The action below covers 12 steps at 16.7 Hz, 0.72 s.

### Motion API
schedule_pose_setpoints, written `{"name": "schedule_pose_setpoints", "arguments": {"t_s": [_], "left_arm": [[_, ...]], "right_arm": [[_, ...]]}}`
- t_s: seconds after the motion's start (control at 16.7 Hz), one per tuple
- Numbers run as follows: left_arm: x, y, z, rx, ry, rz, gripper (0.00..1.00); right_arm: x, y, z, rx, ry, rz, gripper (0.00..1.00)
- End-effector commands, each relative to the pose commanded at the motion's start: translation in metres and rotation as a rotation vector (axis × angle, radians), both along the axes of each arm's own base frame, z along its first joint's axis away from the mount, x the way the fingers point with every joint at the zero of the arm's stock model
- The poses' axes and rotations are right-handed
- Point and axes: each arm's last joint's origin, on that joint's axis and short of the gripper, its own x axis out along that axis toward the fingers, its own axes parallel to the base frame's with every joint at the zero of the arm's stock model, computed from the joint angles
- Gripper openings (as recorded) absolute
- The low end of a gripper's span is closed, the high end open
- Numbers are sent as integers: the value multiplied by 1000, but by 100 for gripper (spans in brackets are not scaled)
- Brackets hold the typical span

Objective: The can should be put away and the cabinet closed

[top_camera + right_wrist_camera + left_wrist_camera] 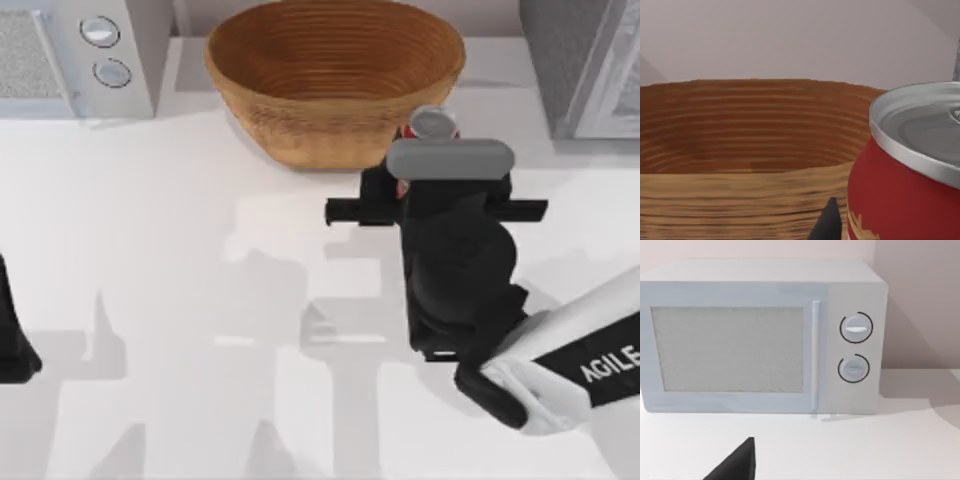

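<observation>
At twelve o'clock of the right gripper [432,172], touching it, the upright can [432,124] is seen; its grip cannot be told.

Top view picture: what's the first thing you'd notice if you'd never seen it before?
The big wicker bowl at the back middle of the table catches the eye first. Just to its right stands a small red can with a silver top, and the right gripper is right up against it. A white microwave sits in the back left corner, and the left arm is parked at the left edge.
</observation>
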Motion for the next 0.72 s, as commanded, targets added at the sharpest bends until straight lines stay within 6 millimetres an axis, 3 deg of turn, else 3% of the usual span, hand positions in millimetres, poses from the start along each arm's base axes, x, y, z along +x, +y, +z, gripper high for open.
{"name": "schedule_pose_setpoints", "arguments": {"t_s": [0.3,0.72], "left_arm": [[0,0,0,0,0,0,100],[0,0,0,0,0,0,100]], "right_arm": [[-6,-4,30,-3,4,3,0],[-6,-5,32,1,2,5,0]]}}
